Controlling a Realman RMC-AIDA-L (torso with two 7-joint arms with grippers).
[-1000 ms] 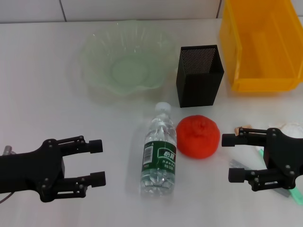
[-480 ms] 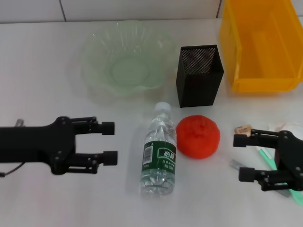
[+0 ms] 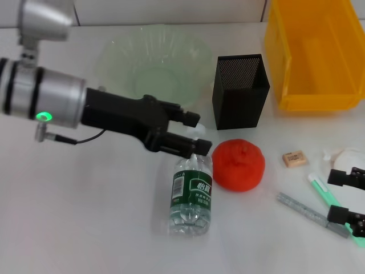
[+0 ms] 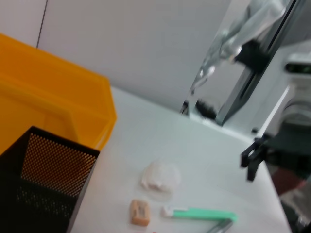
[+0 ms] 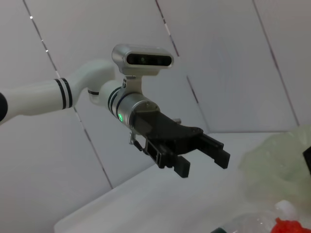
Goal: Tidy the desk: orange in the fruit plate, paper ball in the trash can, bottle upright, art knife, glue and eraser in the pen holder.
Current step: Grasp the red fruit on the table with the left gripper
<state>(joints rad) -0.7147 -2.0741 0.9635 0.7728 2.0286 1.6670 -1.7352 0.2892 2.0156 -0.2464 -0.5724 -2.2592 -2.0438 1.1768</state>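
White desk [image 3: 85,228] under my arms, tiled wall behind, left gripper [image 3: 197,132] released over the cap of the lying clear green-labelled bottle [image 3: 191,191], orange [image 3: 238,164] just beside, right gripper [image 3: 345,197] released.

paper ball [image 4: 159,176], eraser [image 4: 139,212], green art knife [image 4: 200,213] beside pen holder [image 4: 46,184].

Beside the black mesh pen holder [image 3: 240,91] stands a yellow bin [image 3: 317,54] and a pale green translucent plate [image 3: 151,71]. Near the holder lie a red-orange orange [image 3: 239,165], a clear bottle [image 3: 191,185] with green label and white cap, a tan eraser [image 3: 294,158], a mint-green knife [image 3: 333,202] and a grey glue stick [image 3: 311,213].
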